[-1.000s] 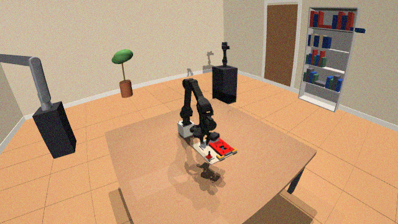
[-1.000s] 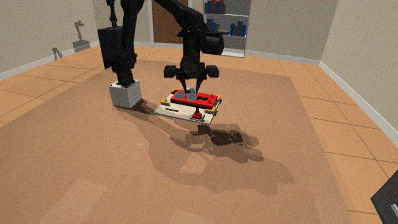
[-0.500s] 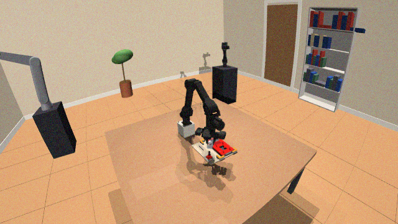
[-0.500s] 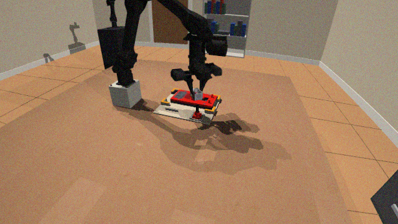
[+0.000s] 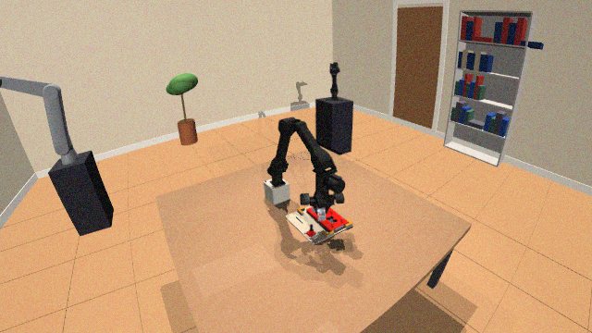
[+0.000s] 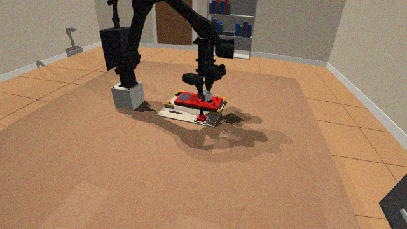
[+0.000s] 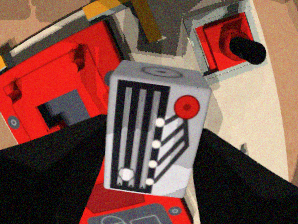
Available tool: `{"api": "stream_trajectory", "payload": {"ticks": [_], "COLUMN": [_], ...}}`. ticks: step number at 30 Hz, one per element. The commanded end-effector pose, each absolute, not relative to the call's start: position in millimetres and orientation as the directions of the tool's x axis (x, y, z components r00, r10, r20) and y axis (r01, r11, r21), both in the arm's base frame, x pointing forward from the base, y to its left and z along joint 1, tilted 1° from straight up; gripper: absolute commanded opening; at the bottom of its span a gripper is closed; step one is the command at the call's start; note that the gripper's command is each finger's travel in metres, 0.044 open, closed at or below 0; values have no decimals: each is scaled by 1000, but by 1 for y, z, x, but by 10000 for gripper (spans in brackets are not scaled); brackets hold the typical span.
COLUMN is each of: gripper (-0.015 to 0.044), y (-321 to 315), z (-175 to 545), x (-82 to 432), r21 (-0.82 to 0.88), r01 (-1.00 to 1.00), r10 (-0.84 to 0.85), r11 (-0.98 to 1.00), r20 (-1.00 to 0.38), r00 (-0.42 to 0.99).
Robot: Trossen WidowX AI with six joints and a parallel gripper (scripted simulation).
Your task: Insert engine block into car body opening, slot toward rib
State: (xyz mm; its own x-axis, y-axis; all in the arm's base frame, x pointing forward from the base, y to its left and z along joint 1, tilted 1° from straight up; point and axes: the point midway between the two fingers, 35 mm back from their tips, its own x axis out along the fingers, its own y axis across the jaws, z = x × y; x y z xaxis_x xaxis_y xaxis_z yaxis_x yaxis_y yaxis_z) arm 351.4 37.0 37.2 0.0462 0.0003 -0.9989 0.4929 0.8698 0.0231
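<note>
My gripper [image 5: 321, 209] [image 6: 204, 91] [image 7: 152, 132] is shut on the grey engine block [image 5: 321, 215] [image 6: 206, 95] [image 7: 155, 132] and holds it over the red car body [image 5: 341, 222] [image 6: 184, 101] [image 7: 37, 65]. In the wrist view the block's near face shows a black panel with grey bars at left and a red disc at upper right. The opening [image 7: 70, 107] in the car body shows to the left of the block, with a blue-grey floor and a dark, stepped edge. The block is outside it in that view; its height above the body and the rib cannot be told.
The car body lies on a cream board [image 5: 298, 223] [image 6: 165, 114] [image 7: 260, 120] between orange corner pieces [image 6: 168, 104] [image 7: 102, 9]. A red piece with a black upright stick [image 5: 311, 233] [image 6: 201, 118] [image 7: 227, 42] stands on the board beside the body.
</note>
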Motion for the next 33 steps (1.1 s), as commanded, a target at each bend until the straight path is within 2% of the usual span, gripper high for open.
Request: {"api": "stream_trajectory", "payload": {"ticks": [1,21,27,33], "gripper": [0,0,157,159], "y": [49,106,106,106], "z": [32,14,14,14], "x": [351,347,347,347], "r21": [22,21,20,20], "r01": [409,2,-24,-29], "r10": [6,21,21,21], "r11": [912,1000,1000,999], "r20": [-999,-999,-999,-999], "r00": [41,34,34,34]}}
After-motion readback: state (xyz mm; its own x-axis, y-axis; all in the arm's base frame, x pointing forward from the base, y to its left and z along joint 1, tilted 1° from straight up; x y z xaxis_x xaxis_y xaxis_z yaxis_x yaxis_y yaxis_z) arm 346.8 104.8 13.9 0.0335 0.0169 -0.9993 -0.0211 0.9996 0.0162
